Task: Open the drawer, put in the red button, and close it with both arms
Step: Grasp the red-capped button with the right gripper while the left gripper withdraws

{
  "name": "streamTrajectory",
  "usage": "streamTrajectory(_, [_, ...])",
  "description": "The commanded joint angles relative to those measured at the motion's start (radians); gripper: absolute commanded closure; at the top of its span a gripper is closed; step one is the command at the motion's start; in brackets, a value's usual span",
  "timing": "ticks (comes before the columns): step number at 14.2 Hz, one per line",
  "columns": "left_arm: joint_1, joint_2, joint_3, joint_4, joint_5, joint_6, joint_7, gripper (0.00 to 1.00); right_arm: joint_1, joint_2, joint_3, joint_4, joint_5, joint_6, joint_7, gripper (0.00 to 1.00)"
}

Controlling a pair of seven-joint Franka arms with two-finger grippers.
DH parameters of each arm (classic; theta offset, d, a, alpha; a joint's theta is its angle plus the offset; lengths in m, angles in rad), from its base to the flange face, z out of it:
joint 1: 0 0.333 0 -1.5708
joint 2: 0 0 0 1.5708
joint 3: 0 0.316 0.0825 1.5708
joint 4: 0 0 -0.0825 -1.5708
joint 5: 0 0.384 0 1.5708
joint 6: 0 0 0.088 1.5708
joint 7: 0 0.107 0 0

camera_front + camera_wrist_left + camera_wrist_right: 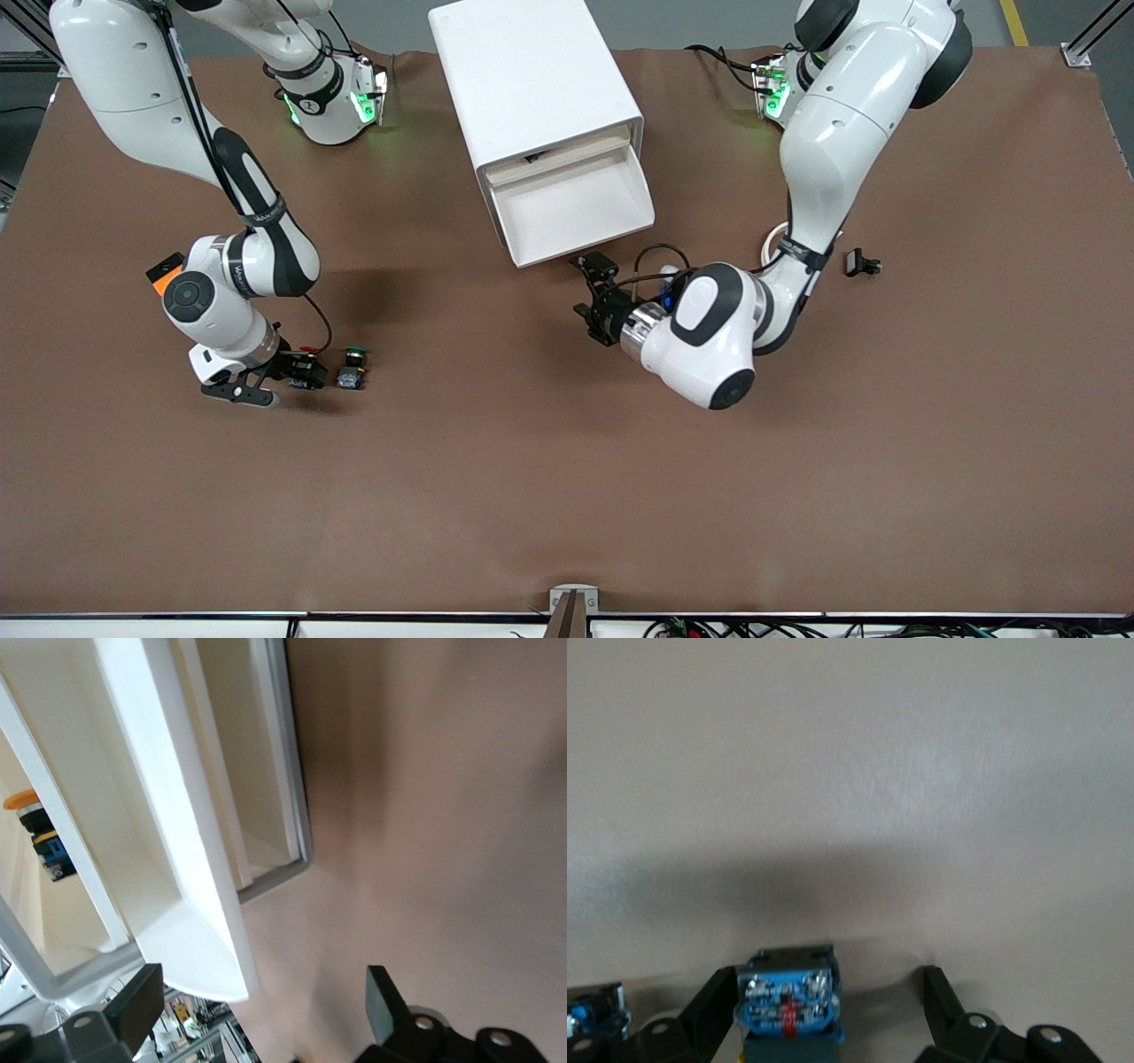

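Note:
The white cabinet (532, 80) lies on the brown table with its drawer (576, 213) pulled out and nothing showing in the tray. My left gripper (587, 289) hovers just in front of that drawer, open and holding nothing. In the left wrist view the drawer's front (190, 930) sits close by the left gripper (263, 983). Toward the right arm's end of the table, my right gripper (310, 372) is down at the table, open. The red button (787, 1010), seen from its blue underside, stands between the right gripper's fingers (713, 1001), close against one of them.
The green-capped button (354, 356) lies right beside the right gripper. An orange-capped button (35, 828) rests in another compartment of the cabinet. A small black part (861, 263) lies toward the left arm's end of the table.

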Motion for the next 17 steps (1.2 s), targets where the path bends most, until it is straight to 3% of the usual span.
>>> streamTrajectory(1, [-0.004, -0.043, 0.045, 0.023, 0.017, 0.008, 0.049, 0.0, 0.064, -0.046, 0.003, 0.014, -0.001, -0.153, 0.083, 0.94])
streamTrajectory(2, [0.007, -0.063, 0.046, 0.035, 0.017, 0.008, 0.094, 0.0, 0.078, -0.057, 0.001, 0.027, -0.001, -0.19, 0.103, 1.0])
streamTrajectory(10, [0.177, -0.189, 0.072, 0.036, 0.032, 0.002, 0.572, 0.0, 0.05, -0.06, 0.0, 0.066, -0.003, -0.227, 0.048, 1.0])
streamTrajectory(13, [0.171, -0.215, 0.085, 0.034, 0.182, 0.009, 0.805, 0.0, 0.049, -0.063, 0.0, 0.067, -0.003, -0.228, 0.048, 1.0])
streamTrajectory(17, [0.127, -0.22, 0.077, 0.034, 0.51, 0.097, 0.872, 0.0, 0.064, -0.116, 0.004, 0.08, -0.001, -0.306, 0.051, 1.0])
